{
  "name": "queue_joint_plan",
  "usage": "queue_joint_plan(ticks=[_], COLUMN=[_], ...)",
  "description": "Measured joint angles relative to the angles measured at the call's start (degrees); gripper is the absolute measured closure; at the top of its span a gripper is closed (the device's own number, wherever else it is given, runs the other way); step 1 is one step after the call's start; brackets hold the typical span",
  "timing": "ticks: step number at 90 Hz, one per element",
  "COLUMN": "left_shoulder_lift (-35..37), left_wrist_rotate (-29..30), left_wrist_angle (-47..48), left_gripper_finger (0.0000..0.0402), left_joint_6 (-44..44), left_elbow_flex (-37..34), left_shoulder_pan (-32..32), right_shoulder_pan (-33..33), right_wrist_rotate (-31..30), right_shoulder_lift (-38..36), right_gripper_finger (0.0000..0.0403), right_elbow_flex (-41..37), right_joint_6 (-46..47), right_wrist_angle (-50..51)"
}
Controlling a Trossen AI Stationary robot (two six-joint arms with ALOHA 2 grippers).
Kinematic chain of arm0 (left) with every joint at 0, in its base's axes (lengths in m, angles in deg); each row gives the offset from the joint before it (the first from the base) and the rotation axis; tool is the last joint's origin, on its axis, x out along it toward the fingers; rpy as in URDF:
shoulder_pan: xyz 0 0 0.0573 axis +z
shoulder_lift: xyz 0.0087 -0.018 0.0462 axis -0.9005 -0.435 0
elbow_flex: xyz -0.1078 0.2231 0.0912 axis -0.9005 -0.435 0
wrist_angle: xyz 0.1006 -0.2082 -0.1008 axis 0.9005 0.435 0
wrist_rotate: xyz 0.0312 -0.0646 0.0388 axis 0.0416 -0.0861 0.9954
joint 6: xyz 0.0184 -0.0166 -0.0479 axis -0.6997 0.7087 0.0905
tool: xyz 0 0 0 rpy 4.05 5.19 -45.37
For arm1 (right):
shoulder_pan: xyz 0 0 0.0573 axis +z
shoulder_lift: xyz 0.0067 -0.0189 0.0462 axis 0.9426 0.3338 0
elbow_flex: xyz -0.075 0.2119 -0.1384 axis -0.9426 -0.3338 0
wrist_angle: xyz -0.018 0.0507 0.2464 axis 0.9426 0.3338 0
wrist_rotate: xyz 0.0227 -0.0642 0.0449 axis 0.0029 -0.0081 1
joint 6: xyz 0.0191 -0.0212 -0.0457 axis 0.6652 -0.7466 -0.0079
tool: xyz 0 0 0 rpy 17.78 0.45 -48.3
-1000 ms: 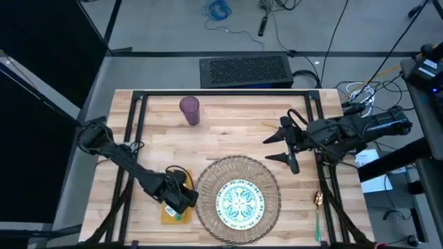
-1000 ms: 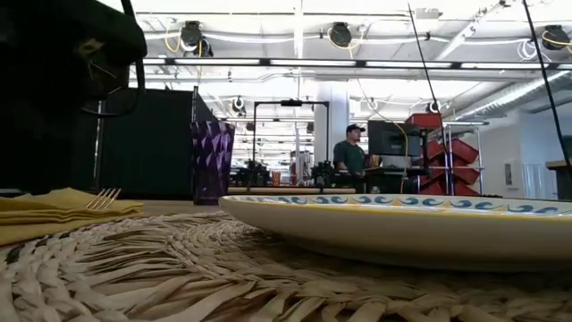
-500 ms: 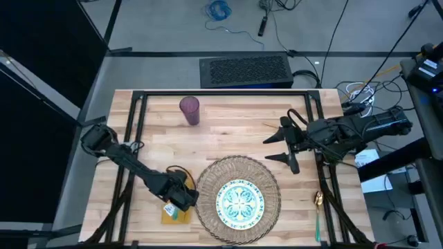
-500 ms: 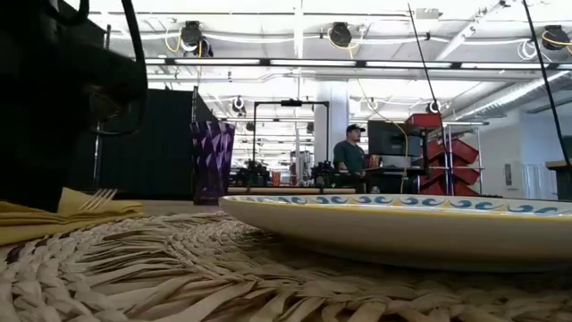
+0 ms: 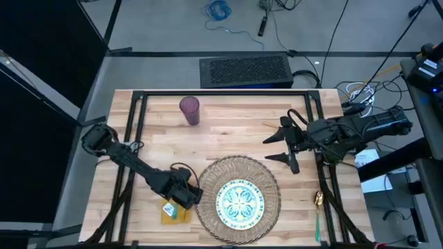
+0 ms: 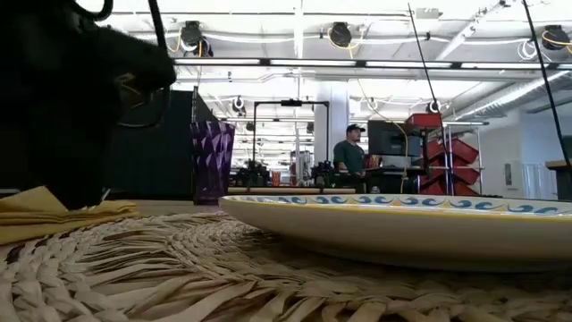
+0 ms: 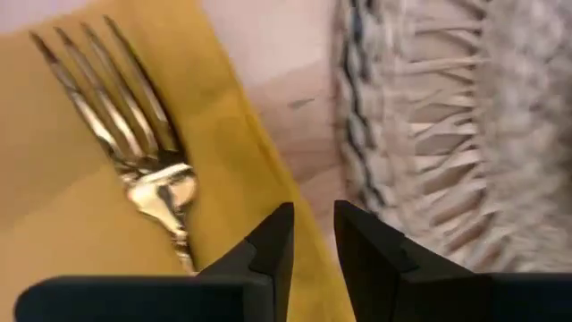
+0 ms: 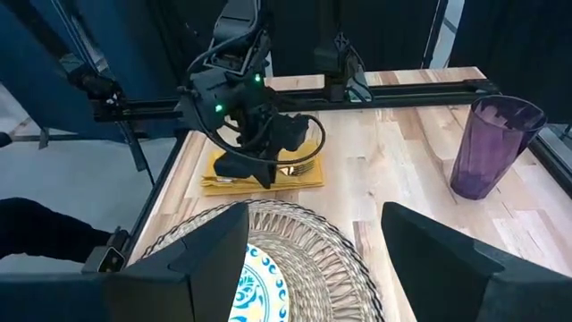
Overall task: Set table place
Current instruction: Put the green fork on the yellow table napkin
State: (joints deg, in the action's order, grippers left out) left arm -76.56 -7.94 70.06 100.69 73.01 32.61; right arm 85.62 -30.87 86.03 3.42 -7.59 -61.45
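A yellow napkin (image 5: pixel 170 213) lies on the table left of the round woven mat (image 5: pixel 208 181), with a gold fork (image 7: pixel 147 152) on top of it. My left gripper (image 5: pixel 185 200) is down at the napkin's mat-side edge, fingers nearly together. A blue-green patterned plate (image 5: pixel 241 203) sits on the mat. The purple tumbler (image 5: pixel 190 111) stands at the far left. A teal-handled spoon (image 5: pixel 318 216) lies at the near right. My right gripper (image 5: pixel 277 147) hovers open, clear of everything, right of the mat's far side. My left gripper (image 7: pixel 313 237) is at the napkin's edge (image 7: pixel 264 192) next to the mat, coming from above at a slant. The napkin stays on the table, peaked up (image 6: pixel 40 192) beside the gripper.
A thin gold piece of cutlery (image 5: pixel 270 125) lies on the wood just beyond my right gripper. Black frame bars (image 5: pixel 208 93) run around the tabletop. Bare wood shows between the tumbler and the mat.
My left gripper has moved a little toward the table's right edge, closer to the mat. The napkin, flat a second ago, has risen into a peak beside the gripper. The gripper now hides most of the fork in the low view.
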Motion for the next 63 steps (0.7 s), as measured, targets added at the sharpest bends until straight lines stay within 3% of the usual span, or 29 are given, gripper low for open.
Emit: queue_joint_plan(ticks=[63], left_shoulder_lift=[0.0], left_wrist_rotate=[0.3], left_wrist_angle=[6.4], left_gripper_finger=[0.0334], left_joint_6=[-7.4], left_elbow_flex=[-0.1], left_shoulder_pan=[7.7], right_shoulder_pan=[2.9], right_wrist_rotate=[-0.3], right_shoulder_lift=[0.0], right_gripper_finger=[0.0161], right_elbow_flex=[0.0], right_joint_6=[0.9], right_wrist_angle=[-0.4])
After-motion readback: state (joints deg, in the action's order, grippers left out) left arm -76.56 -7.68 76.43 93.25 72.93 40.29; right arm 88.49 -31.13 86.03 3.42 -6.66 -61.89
